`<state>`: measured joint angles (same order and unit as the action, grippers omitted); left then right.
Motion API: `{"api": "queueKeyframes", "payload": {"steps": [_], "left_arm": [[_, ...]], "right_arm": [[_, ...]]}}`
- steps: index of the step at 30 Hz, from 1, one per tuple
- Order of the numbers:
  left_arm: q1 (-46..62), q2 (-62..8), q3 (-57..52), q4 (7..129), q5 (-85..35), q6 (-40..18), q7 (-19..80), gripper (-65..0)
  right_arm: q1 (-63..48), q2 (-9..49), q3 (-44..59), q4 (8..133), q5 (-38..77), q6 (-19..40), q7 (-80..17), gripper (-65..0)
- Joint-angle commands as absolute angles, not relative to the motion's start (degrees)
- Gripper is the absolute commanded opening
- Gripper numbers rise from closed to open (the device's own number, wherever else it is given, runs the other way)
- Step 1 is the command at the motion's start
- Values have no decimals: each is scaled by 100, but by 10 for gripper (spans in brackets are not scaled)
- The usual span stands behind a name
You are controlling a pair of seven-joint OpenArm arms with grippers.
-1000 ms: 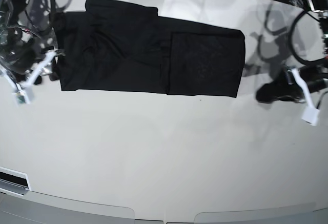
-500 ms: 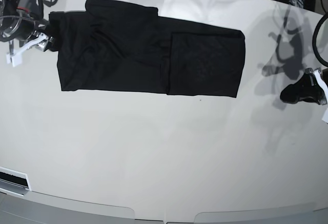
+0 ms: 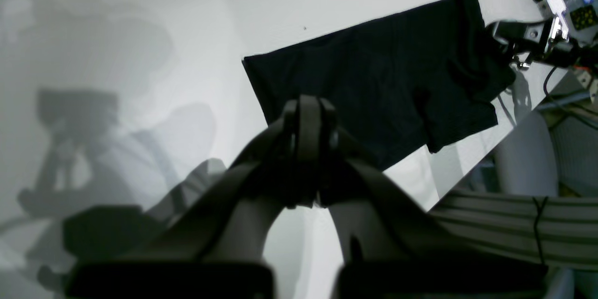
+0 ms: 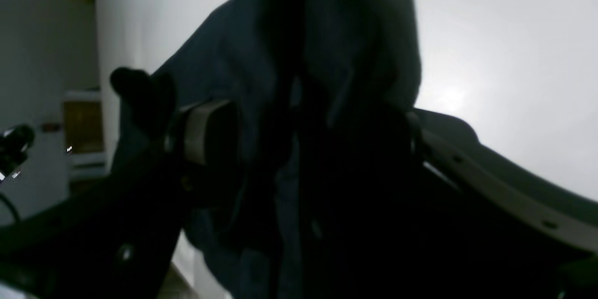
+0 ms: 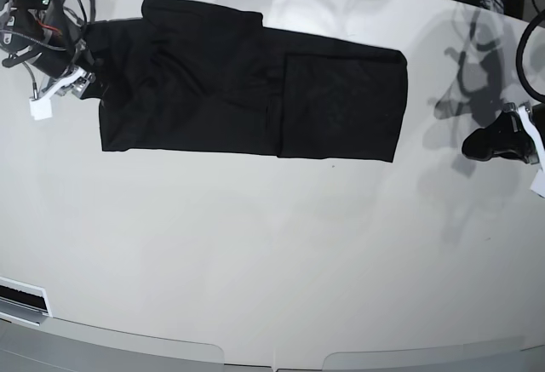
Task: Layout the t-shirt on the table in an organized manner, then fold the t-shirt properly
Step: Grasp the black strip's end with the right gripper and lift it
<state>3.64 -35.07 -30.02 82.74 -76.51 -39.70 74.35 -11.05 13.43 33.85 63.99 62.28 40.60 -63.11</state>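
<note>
Surface: glossy white curved-edge bench (image 5: 255,261), reflective, with arm shadows at both ends; cables and clutter along the far rim.
Cloth: plain black short-sleeved soft fabric t-shirt (image 5: 247,91), lying on the far half of the bench as a long, roughly rectangular band, already doubled lengthwise, with a squarer folded panel at the end nearer the left arm.
Right gripper (image 5: 64,82): at the shirt's bunched end; the wrist view shows dark fabric (image 4: 327,79) draped between widely spread jaws. Whether the cloth is truly pinched, cannot tell.
Left gripper (image 5: 502,142): well apart from the shirt, over bare bench; the wrist view shows its jaws (image 3: 306,149) pressed together, holding nothing.
Handling: light, limp, no stiffness; likely to sag and wrinkle if lifted from one point, and to slide easily on the slick surface. Best taken at hem corners or along a fold edge, both layers together.
Since a second ago: right gripper has moved from the near corner of that end up toward the far corner, against the cloth; the left gripper has drawn farther off toward the bench edge. Shirt outline looks unchanged.
</note>
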Motion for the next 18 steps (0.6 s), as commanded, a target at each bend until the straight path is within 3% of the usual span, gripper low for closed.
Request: {"api": "queueKeyframes", "payload": {"steps": [1,4,6,9,12,18], "left_arm": [[303,-3616,-3050,8348,-7784,-4000,7282,-650],[303,-3618,-3050,8348,-7780,-4000,7203,-650],[301,-3618,-3050,8348,-7784,-4000,7192,-650],[301,-3618,-3050,8348,-7782,-4000,7181,-650],[301,-3618,-3050,8348,-7782,-4000,7181,-650],[301,-3621,-3050,8348,-7780,-4000,7181,-650]], "right_arm": [[-1120,1378,3367,6412,6097,4000,-6539,-201],[-1105,1361,3262,6412,6154,4000,-6563,-203],[-1063,1350,3153,6412,6152,4000,-6563,-246],[-965,1337,3004,6412,6152,4000,-6569,-404],[-799,1337,2932,6425,6176,4000,-6718,-643],[-725,1352,2934,7323,6326,4000,-7288,-650]]}}
